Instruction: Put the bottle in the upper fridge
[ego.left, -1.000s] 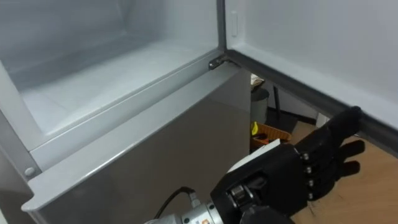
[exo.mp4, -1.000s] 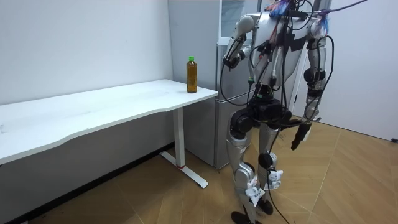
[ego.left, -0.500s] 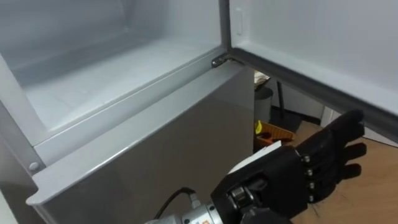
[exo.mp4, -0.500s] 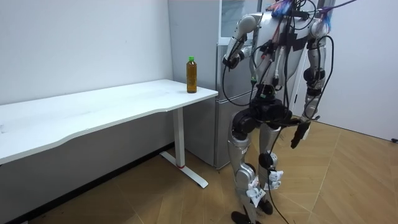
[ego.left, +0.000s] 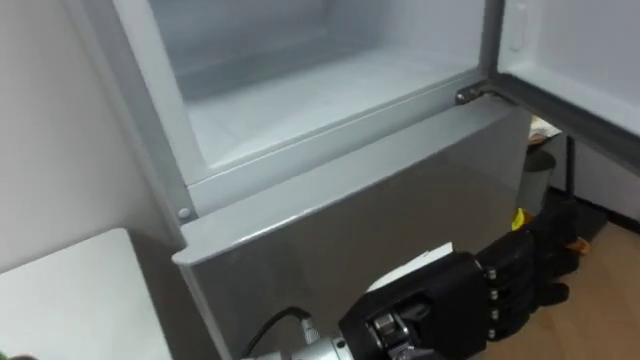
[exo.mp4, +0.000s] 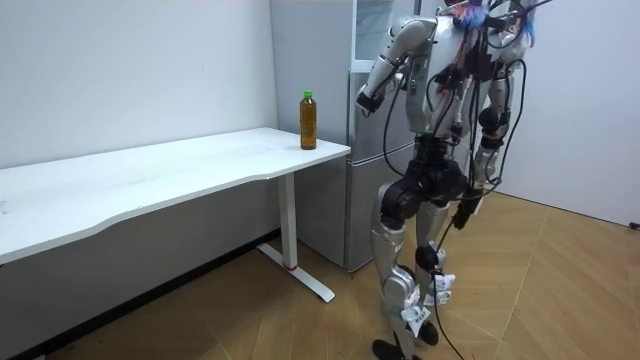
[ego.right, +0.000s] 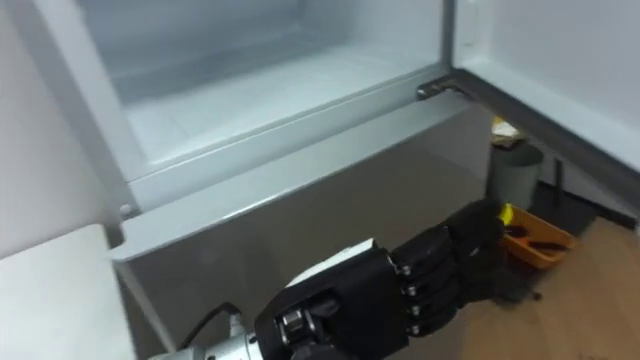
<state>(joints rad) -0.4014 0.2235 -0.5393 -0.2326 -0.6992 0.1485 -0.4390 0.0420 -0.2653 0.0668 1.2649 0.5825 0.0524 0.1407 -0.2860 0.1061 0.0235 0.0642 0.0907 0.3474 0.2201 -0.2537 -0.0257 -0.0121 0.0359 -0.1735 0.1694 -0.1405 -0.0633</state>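
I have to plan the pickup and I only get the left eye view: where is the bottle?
Observer: The bottle stands upright on the table, near the corner next to the fridge.
Operator: Where's the right hand?
Observer: The right hand hangs at the robot's side by its thigh, far from the bottle.
Operator: And the left hand, relative to the bottle?
Observer: The left hand is raised to about the bottle's height. It is in front of the fridge and well clear of the bottle.
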